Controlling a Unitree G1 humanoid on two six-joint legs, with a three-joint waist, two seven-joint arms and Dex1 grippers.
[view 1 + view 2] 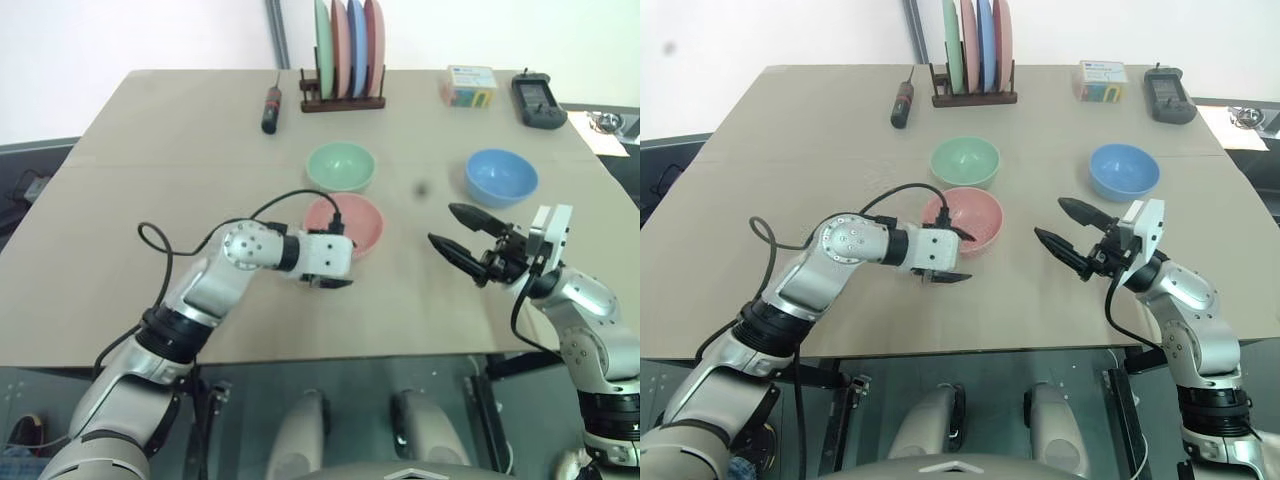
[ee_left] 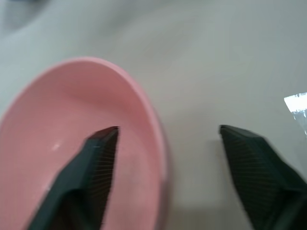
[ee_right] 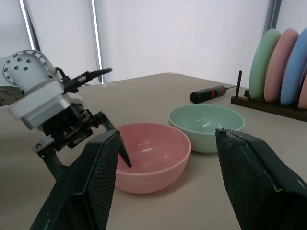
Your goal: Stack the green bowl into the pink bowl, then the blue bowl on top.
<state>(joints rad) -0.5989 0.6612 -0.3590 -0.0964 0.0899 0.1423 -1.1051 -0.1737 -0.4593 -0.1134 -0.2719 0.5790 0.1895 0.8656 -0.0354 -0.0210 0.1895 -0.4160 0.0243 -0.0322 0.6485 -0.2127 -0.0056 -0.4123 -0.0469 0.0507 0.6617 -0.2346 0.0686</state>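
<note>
The pink bowl [image 1: 352, 222] sits at the table's middle, with the green bowl [image 1: 341, 166] just behind it and almost touching. The blue bowl [image 1: 501, 177] stands apart at the right. My left gripper [image 2: 168, 132] is open and straddles the pink bowl's near rim [image 2: 156, 124]: one finger is inside the bowl, the other outside over the table. My right gripper [image 1: 441, 223] is open and holds nothing. It hovers above the table in front of the blue bowl, pointing left toward the pink bowl [image 3: 151, 155].
At the back edge stands a wooden rack [image 1: 343, 100] with several upright plates. A screwdriver [image 1: 271, 108] lies to its left. A small box [image 1: 469, 85] and a black device [image 1: 538, 100] lie at the back right. The table's front edge [image 1: 330, 358] is near my arms.
</note>
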